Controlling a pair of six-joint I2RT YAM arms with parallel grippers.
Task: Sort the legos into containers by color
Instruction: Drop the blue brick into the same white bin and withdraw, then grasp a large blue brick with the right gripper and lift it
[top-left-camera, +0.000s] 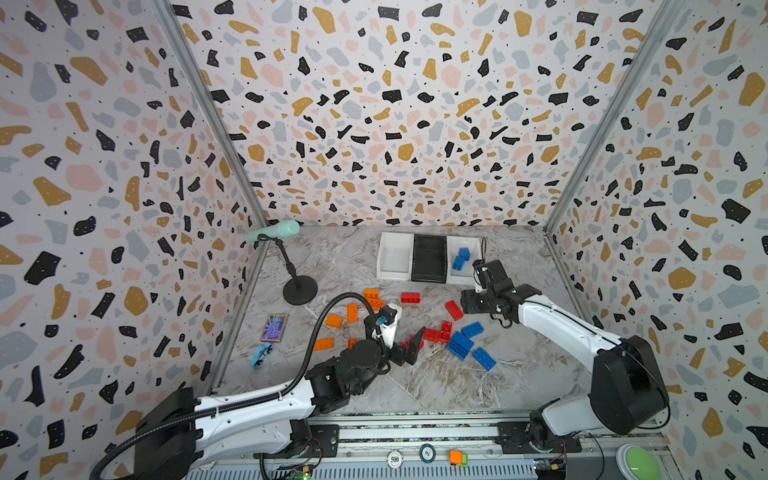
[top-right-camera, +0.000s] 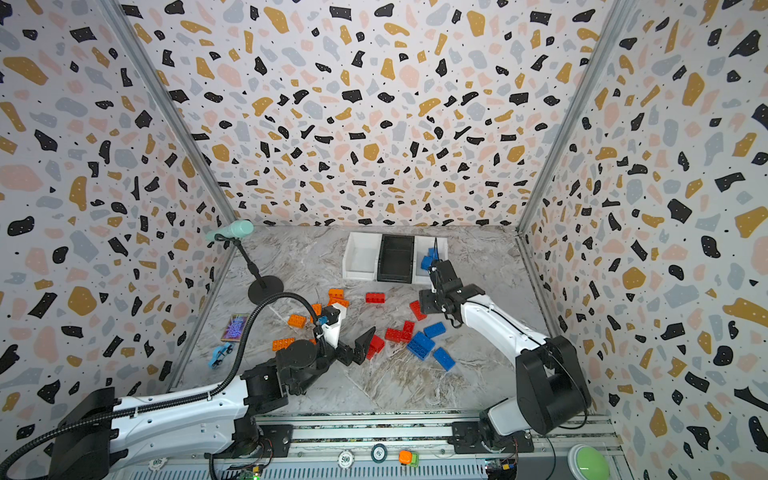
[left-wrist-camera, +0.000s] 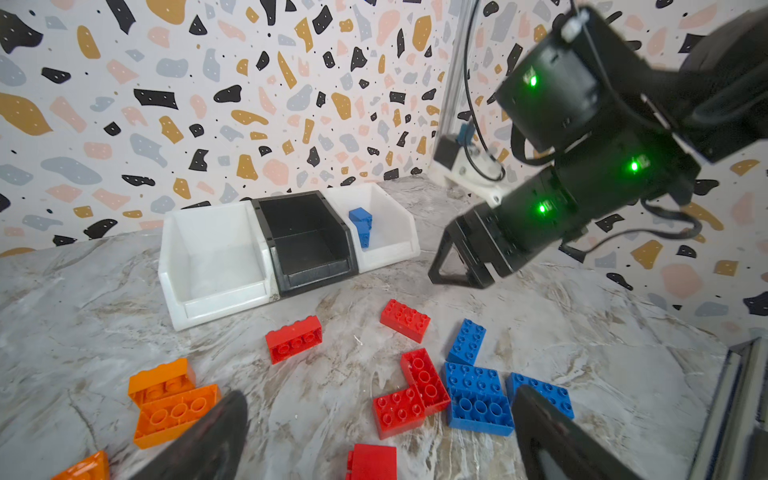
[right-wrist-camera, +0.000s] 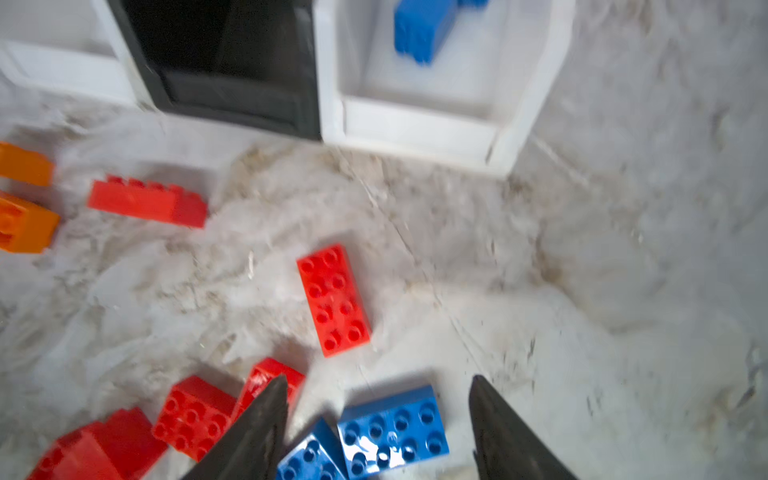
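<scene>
**Step in hand, as we judge it:** fetching the next blue brick for the right white bin (top-left-camera: 454, 277)

**Right gripper** (right-wrist-camera: 378, 382): jaws parted, nothing between them. It hangs above the table in front of the bins, with a loose blue brick (right-wrist-camera: 392, 430) showing below the fingertips. We would square the jaws across the brick's short sides. We would then come down clear of the red brick (right-wrist-camera: 274, 368) beside one finger and close only once both pads sit below the studs.

**Left gripper** (top-left-camera: 409, 347): spread wide and empty, high over the red bricks (top-left-camera: 438, 332) at mid-table. We would keep the two arms apart, since both work the same pile.

**Legos sorted:** two blue bricks (top-left-camera: 461, 257) lie in the right white bin. The black bin (top-left-camera: 429, 257) and the left white bin (top-left-camera: 392, 257) look empty to us.

**Legos unsorted:** blue, red and orange bricks (top-left-camera: 333, 321) lie loose on the marble table (top-left-camera: 478, 386).

**In the way:** the blue cluster (top-left-camera: 460, 345) touches the red bricks, so we judge that a careless close may drag a neighbour.

**Bystanders:** a black stand (top-left-camera: 299, 286), a card (top-left-camera: 274, 327) and a light-blue toy car (top-left-camera: 261, 354) sit by the left wall, well apart from the pile. An orange-and-green cube (top-left-camera: 457, 458) rests on the front rail
</scene>
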